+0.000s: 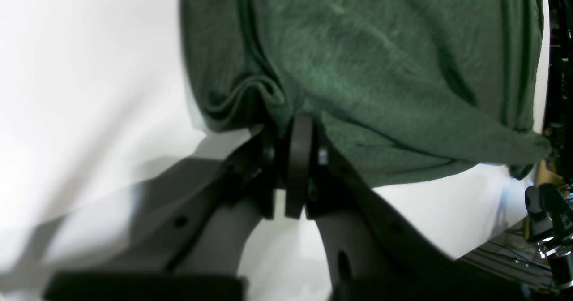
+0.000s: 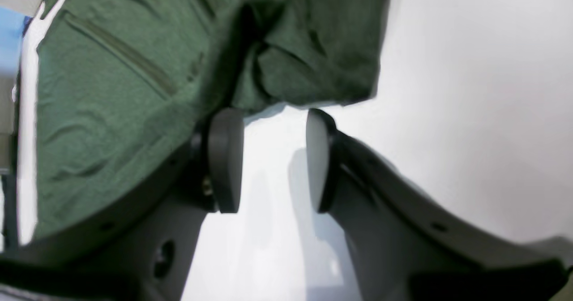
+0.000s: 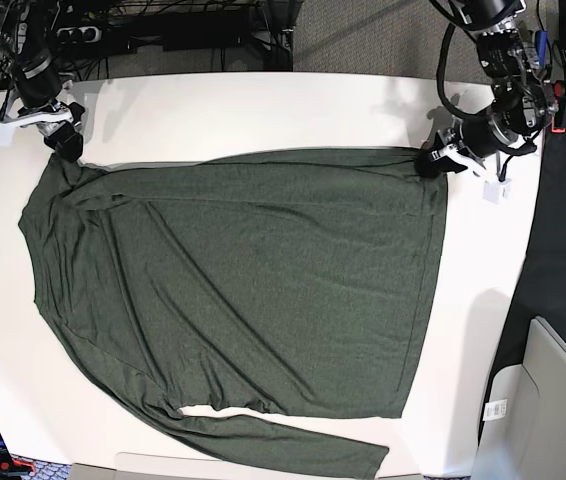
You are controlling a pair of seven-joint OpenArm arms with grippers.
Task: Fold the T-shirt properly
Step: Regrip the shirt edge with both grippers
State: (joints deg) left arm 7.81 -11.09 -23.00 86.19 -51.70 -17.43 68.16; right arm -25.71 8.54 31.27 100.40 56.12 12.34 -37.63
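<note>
The white table (image 3: 263, 100) fills most of the base view, and around it the room shows grey carpet at the top, a tangle of black cables and a power strip (image 3: 83, 35) behind the far edge, and a black cloth (image 3: 563, 230) down the right side. No brand or readable writing shows anywhere; a small white tag (image 3: 496, 409) near the lower right carries print too small to read. Spread flat across the table lies the T-shirt (image 3: 253, 300), dark olive-green and plain, one long sleeve running along its bottom edge toward the lower right. At the shirt's upper right corner the left gripper (image 1: 293, 131) has its jaws pressed together, pinching a bunched fold of the green fabric's edge. At the upper left corner the right gripper (image 2: 273, 157) stands with its jaws partly spread, white table visible between the two pads, the shirt's rumpled edge lying just beyond the fingertips and one finger (image 2: 224, 157) resting at the cloth's margin, nothing held.
</note>
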